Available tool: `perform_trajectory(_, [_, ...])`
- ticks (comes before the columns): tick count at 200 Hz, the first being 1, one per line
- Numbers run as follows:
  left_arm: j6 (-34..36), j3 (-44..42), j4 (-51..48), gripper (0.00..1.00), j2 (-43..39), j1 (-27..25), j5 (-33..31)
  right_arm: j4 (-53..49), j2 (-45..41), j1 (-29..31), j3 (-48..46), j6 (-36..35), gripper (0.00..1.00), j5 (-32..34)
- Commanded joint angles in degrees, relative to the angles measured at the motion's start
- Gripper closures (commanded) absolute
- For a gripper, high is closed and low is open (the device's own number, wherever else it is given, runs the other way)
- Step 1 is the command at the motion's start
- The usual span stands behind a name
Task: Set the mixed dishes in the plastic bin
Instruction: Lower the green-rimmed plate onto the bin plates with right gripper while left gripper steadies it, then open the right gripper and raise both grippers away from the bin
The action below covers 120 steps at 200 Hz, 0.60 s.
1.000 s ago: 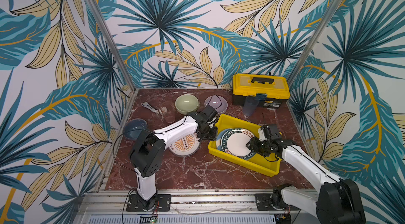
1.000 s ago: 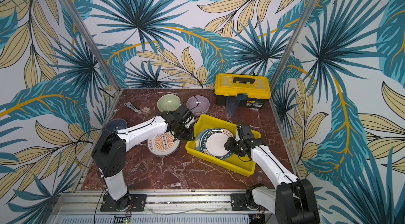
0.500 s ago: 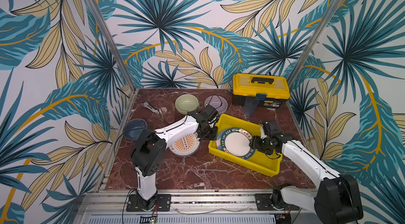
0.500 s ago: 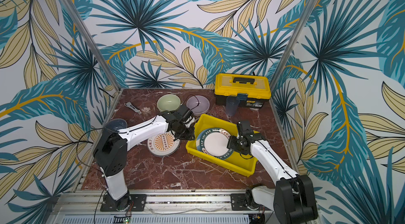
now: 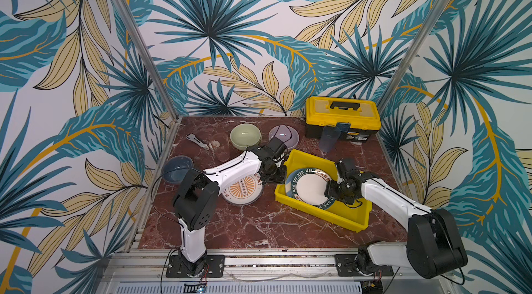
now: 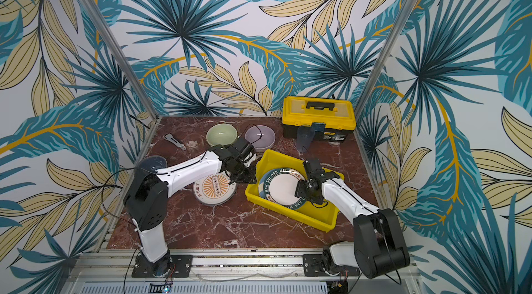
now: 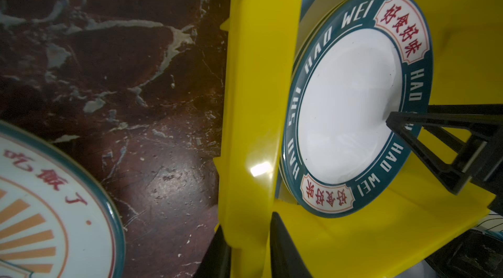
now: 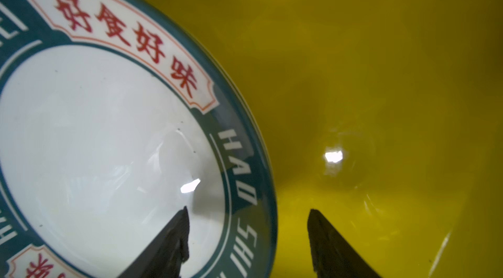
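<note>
Dishes into plastic bin (image 5: 349,212): barely begun, 2 plates seen in, 6 pieces left out.
1 bin sat on the tabletop (image 5: 244,226), left tool (image 7: 246,225) pinching its wall; 3 plates: lettered plate (image 5: 311,187) inside atop a blue-and-pale one, right tool (image 8: 247,211) spread astride the lettered rim, sunburst plate (image 5: 243,190) outside; 3 bowls outside: green bowl (image 5: 245,135), lilac bowl (image 5: 288,134), blue-grey bowl (image 5: 177,164); 2 tumblers outside: bluish tumbler (image 5: 329,138), clear tumbler (image 5: 222,147).

the top plate (image 7: 348,105) in the yellow bin (image 7: 258,86) has white capitals round its teal rim: "hao shi hao wei", running down both sides. two white panels on that same rim hold red chinese characters, 好食好味. the plate (image 7: 40,208) out on the marble has red characters too, 吃飯了 as best i can make out. the toolbox (image 5: 342,117) wears a yellow label (image 5: 356,136) on its front, print too small to read.
</note>
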Motion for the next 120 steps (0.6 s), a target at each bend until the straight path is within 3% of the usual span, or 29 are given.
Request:
perform_trajectory(1, [-0.4, 2.7, 1.5, 0.74, 0.5, -0.7, 1.6, 2.9, 1.7, 1.4, 0.7, 1.7, 0.29, -1.1])
perform_trajectory(66, [-1.0, 4.4, 1.5, 0.75, 1.4, -1.5, 1.4, 4.5, 8.2, 4.5, 5.6, 2.3, 0.29, -1.4])
perform_trajectory(120, [-1.7, 3.4, 2.8, 0.75, 1.7, -1.6, 1.5, 6.1, 8.7, 4.7, 6.7, 2.6, 0.29, -2.0])
